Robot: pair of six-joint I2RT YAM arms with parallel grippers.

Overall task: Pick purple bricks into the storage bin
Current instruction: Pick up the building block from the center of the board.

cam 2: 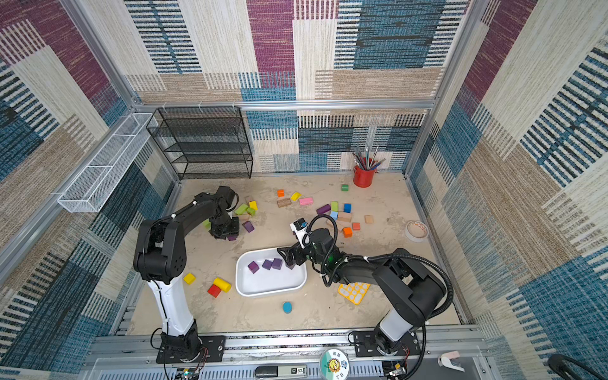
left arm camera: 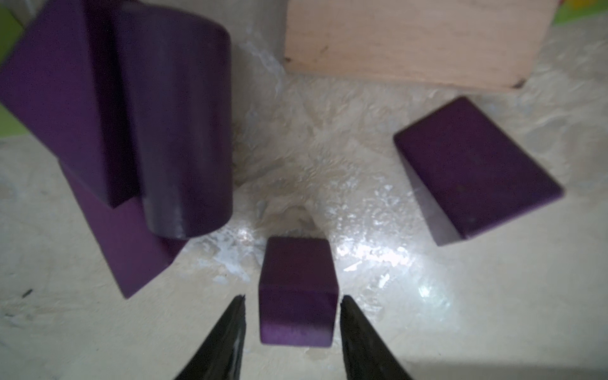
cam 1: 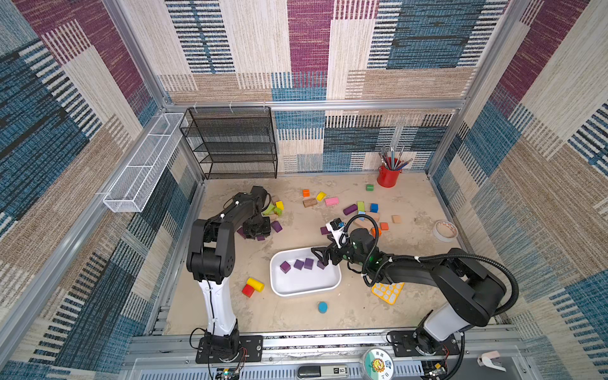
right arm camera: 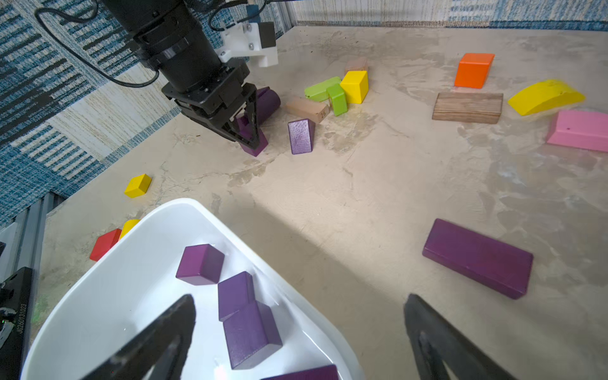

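Right wrist view showed me the storage bin (right arm camera: 108, 283) below my right gripper (right arm camera: 300, 298), jaws spread wide and empty over four purple bricks (right arm camera: 200, 265) lying inside it, while my left gripper (left arm camera: 292, 297) stood low with jaws narrow around a small purple cube (left arm camera: 297, 273) on the table (left arm camera: 444, 329), not visibly pinching it.

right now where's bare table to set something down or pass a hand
Free: front strip near the storage bin, around the blue disc; middle between bin and pink block. Crowded: purple bricks at the left gripper, blocks by the blue cube.
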